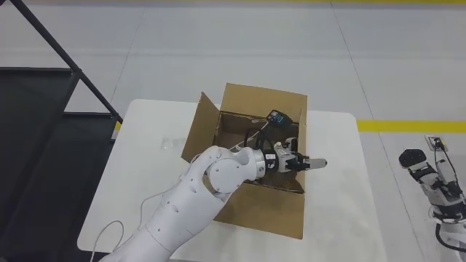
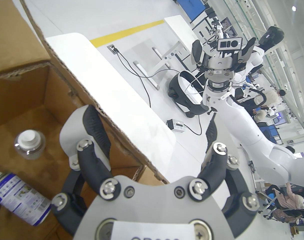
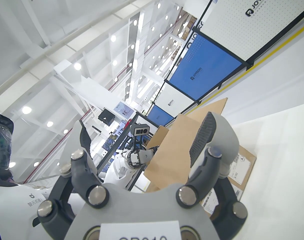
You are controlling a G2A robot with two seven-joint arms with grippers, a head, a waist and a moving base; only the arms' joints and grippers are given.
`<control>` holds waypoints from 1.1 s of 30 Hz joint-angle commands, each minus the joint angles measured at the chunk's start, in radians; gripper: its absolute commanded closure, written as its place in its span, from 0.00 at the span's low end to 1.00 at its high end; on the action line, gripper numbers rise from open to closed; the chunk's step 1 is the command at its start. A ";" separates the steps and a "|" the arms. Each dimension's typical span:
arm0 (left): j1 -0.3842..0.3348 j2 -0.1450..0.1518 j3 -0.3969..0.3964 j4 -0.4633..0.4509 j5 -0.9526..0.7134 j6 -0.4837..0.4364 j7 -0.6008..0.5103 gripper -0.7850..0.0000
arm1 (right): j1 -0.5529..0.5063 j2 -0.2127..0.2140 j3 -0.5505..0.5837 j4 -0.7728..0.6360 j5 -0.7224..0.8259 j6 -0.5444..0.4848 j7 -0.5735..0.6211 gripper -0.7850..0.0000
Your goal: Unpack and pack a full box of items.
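Observation:
An open cardboard box (image 1: 247,211) stands on the white table (image 1: 138,182). My left gripper (image 1: 312,163) hangs open over the box's right wall, and its fingers (image 2: 91,126) straddle the wall's top edge (image 2: 66,76) with nothing held. On the box floor lie a clear bottle with a white cap (image 2: 29,142) and a spray can with a blue and white label (image 2: 16,201). My right gripper (image 1: 419,160) is off the table's right side, open and empty, with its pads (image 3: 204,136) facing the box (image 3: 182,146).
A small clear item (image 1: 169,143) lies on the table left of the box. A black metal frame (image 1: 51,109) stands beside the table's left edge. Cables and a wheeled base (image 2: 187,96) sit on the floor to the right.

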 commanded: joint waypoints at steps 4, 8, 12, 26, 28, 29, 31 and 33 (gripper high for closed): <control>-0.082 -0.056 0.081 0.124 -0.083 -0.007 -0.014 0.00 | -0.023 0.007 0.047 0.046 0.058 -0.021 0.012 0.00; -0.139 -0.105 0.139 0.227 -0.132 -0.014 -0.031 0.00 | -0.038 0.012 0.073 0.085 0.094 -0.034 0.020 0.00; -0.177 -0.153 0.188 0.327 -0.166 -0.015 -0.046 0.00 | -0.043 0.016 0.090 0.119 0.122 -0.043 0.032 0.00; -0.244 -0.272 0.250 0.565 -0.210 -0.082 -0.047 0.00 | -0.024 0.027 0.080 0.137 0.105 -0.040 0.042 0.00; -0.253 -0.273 0.233 0.569 -0.212 -0.115 -0.020 0.00 | -0.023 0.027 0.077 0.123 0.099 -0.040 0.031 0.00; -0.258 -0.271 0.219 0.568 -0.218 -0.135 -0.008 0.00 | -0.023 0.027 0.077 0.115 0.093 -0.041 0.023 0.00; -0.267 -0.259 0.190 0.561 -0.214 -0.178 0.008 0.00 | -0.025 0.027 0.077 0.090 0.084 -0.040 -0.001 0.00; -0.269 -0.238 0.152 0.542 -0.195 -0.215 0.037 0.00 | -0.028 0.027 0.077 0.057 0.075 -0.036 -0.025 0.00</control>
